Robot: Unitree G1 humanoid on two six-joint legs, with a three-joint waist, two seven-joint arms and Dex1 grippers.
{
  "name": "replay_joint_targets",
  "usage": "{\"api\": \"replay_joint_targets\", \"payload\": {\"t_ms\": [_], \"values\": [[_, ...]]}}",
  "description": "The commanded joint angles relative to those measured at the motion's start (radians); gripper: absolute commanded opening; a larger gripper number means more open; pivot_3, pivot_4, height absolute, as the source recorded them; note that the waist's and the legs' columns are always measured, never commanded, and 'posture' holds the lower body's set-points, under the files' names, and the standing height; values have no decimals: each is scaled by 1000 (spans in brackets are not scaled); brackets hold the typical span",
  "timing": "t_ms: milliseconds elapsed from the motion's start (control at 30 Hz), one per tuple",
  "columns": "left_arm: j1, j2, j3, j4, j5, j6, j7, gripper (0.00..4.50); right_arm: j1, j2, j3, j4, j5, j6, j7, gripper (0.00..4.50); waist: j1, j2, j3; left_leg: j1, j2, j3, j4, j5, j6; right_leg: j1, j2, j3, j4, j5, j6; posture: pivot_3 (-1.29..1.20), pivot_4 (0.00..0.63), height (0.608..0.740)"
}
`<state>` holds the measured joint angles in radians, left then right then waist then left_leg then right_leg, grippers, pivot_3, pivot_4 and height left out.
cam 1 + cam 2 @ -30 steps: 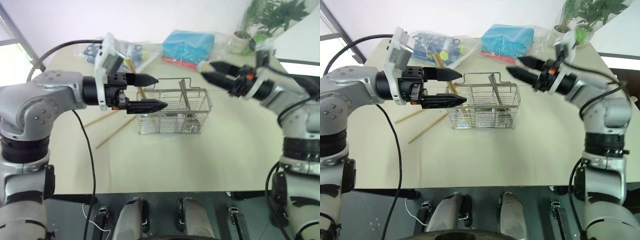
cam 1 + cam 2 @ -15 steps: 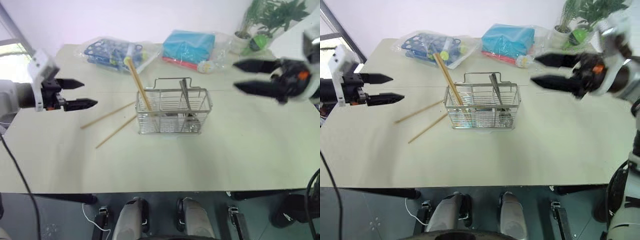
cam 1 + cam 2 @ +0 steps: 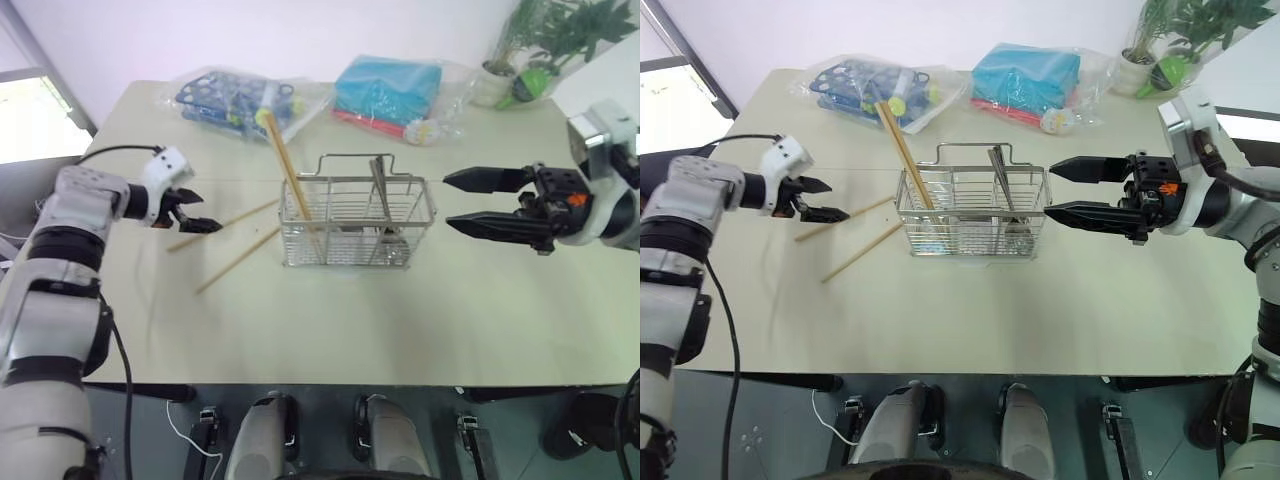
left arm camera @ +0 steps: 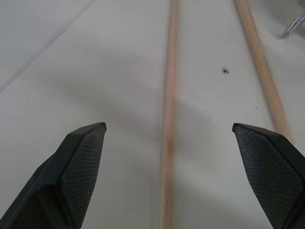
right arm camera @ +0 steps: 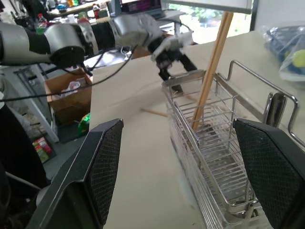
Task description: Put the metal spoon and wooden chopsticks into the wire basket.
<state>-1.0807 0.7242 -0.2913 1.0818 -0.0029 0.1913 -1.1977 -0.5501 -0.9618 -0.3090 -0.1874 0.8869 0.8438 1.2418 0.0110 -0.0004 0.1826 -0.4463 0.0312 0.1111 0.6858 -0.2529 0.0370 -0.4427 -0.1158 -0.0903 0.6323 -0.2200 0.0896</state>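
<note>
Left gripper (image 3: 830,199) of mine hangs at the left of the frame, fingers spread wide and empty, just over two wooden chopsticks (image 3: 858,252) lying loose on the table (image 3: 970,310). At the right, my right gripper (image 3: 1058,190) points level toward the wire basket (image 3: 973,214) at centre frame, its fingers also wide apart, gripping nothing. Another chopstick pair (image 3: 902,158) leans upright in the basket's left compartment, and the metal spoon (image 3: 998,180) stands in a compartment toward the right. Bagged items (image 3: 880,90) sit along the top of the frame.
</note>
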Motion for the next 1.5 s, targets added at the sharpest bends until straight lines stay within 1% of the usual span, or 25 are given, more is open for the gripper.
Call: {"api": "replay_joint_targets", "payload": {"t_ms": [33,233,267,333,433,567,600,767,900,1033,1067,1100,1167,1233,1267,1367,1500], "values": [[-37,-27,-18,103,88,-98,30,4500,21,-23,-65,-55,48,19,-28,3762,-2,-1,0,0,0,0,0,0,0,0,0,0,0,0,0,0,150,715],[-20,-68,-44,199,205,-205,141,4500,58,-49,-115,-82,92,56,-71,3762,3,0,-3,3,0,-1,0,0,1,3,-1,0,1,0,0,0,150,715],[-19,-71,-39,206,209,-211,146,4236,67,-54,-120,-84,95,57,-73,3811,3,0,-3,4,0,-1,0,-1,1,3,-1,0,1,0,0,0,150,715],[-22,-75,-26,215,213,-212,149,3615,88,-68,-128,-88,98,57,-66,3838,2,0,-5,5,0,-2,0,-1,1,4,-1,0,1,0,0,0,150,715],[-30,-77,-16,223,218,-211,151,2174,128,-88,-134,-97,86,43,-41,3838,2,0,-5,5,0,-2,0,-1,1,4,-1,0,1,0,0,0,150,715],[-48,-75,0,224,216,-209,131,113,148,-95,-133,-99,85,26,-38,3838,-1,0,-5,5,0,-2,0,-1,1,3,-1,0,2,0,0,0,150,715],[-50,-75,7,224,214,-206,132,44,146,-94,-130,-98,84,21,-40,3838,0,0,-5,5,0,-2,0,-1,1,3,-1,0,2,0,0,0,150,715],[-60,-72,77,214,173,-184,165,44,124,-79,-116,-71,71,-6,-64,3838,0,-1,-5,4,0,-2,0,-1,1,2,-1,0,2,0,0,0,150,715],[-63,-63,177,192,114,-175,264,44,115,-74,-106,-54,64,-18,-77,3838,0,-2,-4,2,0,-2,0,-1,1,1,-1,0,2,0,0,0,150,715],[-114,-64,496,100,-133,-236,555,44,109,-66,-95,-37,54,-34,-92,3838,1,-7,-1,1,0,-2,0,0,1,0,-1,0,2,0,0,0,150,715],[-123,-79,567,48,-201,-229,579,44,109,-66,-95,-33,53,-36,-94,3838,2,-10,0,1,0,-3,1,0,1,1,-2,0,2,0,0,0,150,715],[-125,-91,612,8,-244,-216,591,44,108,-66,-94,-30,53,-37,-95,3838,2,-11,1,1,0,-3,1,0,1,1,-2,0,2,0,0,0,150,715],[-113,-173,734,-301,-449,-37,666,44,101,-66,-92,-21,54,-36,-102,3838,4,-12,2,1,-1,-3,1,0,1,2,-3,-1,2,1,2,0,150,715],[-83,-257,789,-582,-614,131,748,44,95,-66,-89,-12,51,-38,-103,3838,4,-13,2,1,-1,-3,3,-1,1,4,-4,-1,1,2,4,0,150,715],[-68,-299,794,-699,-675,194,795,44,92,-67,-88,-7,49,-40,-103,3838,3,-13,2,0,-1,-3,5,-1,1,5,-4,-1,0,3,4,0,150,715],[-26,-393,773,-932,-775,318,913,44,82,-64,-83,5,42,-44,-108,3838,0,-12,2,3,-2,-3,9,-1,2,11,-4,0,-2,4,7,0,150,715],[53,-486,656,-1109,-796,395,955,44,75,-59,-84,11,43,-46,-116,3838,1,-12,2,5,-1,-3,10,-3,4,13,-2,0,-1,5,8,0,150,715]]}}
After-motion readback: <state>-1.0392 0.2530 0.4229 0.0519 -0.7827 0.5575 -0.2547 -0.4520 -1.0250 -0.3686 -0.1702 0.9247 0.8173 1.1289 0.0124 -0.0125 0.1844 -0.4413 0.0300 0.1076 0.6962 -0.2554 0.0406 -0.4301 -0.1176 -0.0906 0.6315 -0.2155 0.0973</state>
